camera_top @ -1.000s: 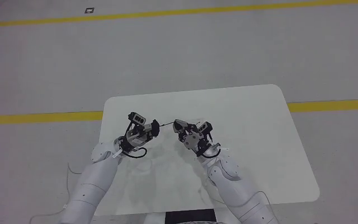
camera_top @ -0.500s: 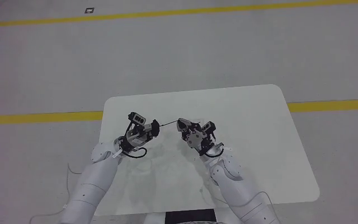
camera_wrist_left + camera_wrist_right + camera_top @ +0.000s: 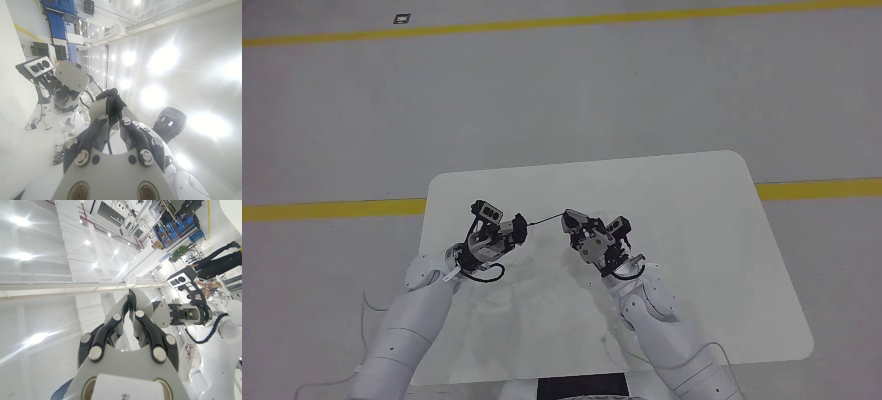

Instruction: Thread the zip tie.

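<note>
**A:** On what surface does this happen?

**B:** On a white table (image 3: 702, 200) with rounded corners. It stands on a grey floor (image 3: 642, 90) marked with yellow lines (image 3: 542, 22). Both arms are held above the middle of the table.

**A:** Please begin from the left.

**B:** The left gripper (image 3: 514, 229) points toward the right. In its wrist view the fingers (image 3: 97, 108) are closed tightly on the black zip tie (image 3: 108, 138). One part of the strap runs back between the fingers, toward the wrist.

**A:** And the other part of the strap?

**B:** From above it leaves the left gripper as a thin dark line. It goes almost level to the right and ends just at the tip of the right gripper (image 3: 569, 217).

**A:** Does the right gripper hold it?

**B:** Its pads (image 3: 132, 308) are pressed together with no gap. The tip of the zip tie is caught between them.
</note>
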`<state>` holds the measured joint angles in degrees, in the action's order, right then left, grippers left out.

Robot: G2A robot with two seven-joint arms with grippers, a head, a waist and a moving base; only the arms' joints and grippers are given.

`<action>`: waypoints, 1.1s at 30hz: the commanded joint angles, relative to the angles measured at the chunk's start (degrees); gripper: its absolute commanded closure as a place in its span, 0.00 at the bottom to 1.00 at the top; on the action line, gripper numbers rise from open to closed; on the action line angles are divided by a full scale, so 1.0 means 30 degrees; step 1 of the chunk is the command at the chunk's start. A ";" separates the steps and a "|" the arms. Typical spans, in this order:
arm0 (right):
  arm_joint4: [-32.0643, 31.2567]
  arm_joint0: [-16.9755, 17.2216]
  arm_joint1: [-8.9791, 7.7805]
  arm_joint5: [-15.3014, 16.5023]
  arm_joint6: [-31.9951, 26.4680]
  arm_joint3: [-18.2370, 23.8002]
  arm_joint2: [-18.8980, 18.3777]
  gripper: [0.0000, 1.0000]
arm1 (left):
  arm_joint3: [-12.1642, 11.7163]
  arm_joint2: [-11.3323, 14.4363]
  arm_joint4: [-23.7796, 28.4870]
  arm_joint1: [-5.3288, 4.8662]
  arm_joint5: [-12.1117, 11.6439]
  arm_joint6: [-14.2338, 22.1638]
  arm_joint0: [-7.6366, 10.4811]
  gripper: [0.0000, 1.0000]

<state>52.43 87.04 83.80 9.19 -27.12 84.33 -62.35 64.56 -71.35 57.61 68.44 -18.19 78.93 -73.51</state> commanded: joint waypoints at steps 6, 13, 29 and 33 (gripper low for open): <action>0.0038 0.0030 -0.0023 0.0035 0.0018 0.0026 -0.0070 1.00 | 0.0000 0.0000 0.0000 0.0000 0.0000 0.0000 0.0000 1.00; 0.0116 0.0039 -0.0048 0.0064 0.0037 0.0003 -0.0175 1.00 | 0.0000 0.0000 0.0000 0.0000 0.0000 0.0000 0.0000 1.00; 0.0445 0.0375 -0.0178 0.0507 0.0147 0.0271 -0.0965 1.00 | 0.0000 0.0000 0.0000 0.0000 0.0000 0.0000 0.0000 1.00; 0.0291 0.0488 -0.0238 0.0443 0.0019 0.0477 -0.1137 1.00 | 0.0000 0.0000 0.0000 0.0000 0.0000 0.0000 0.0000 1.00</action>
<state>53.75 88.50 83.15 10.88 -26.61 85.62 -65.78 64.56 -71.35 57.61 68.44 -18.19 78.93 -73.51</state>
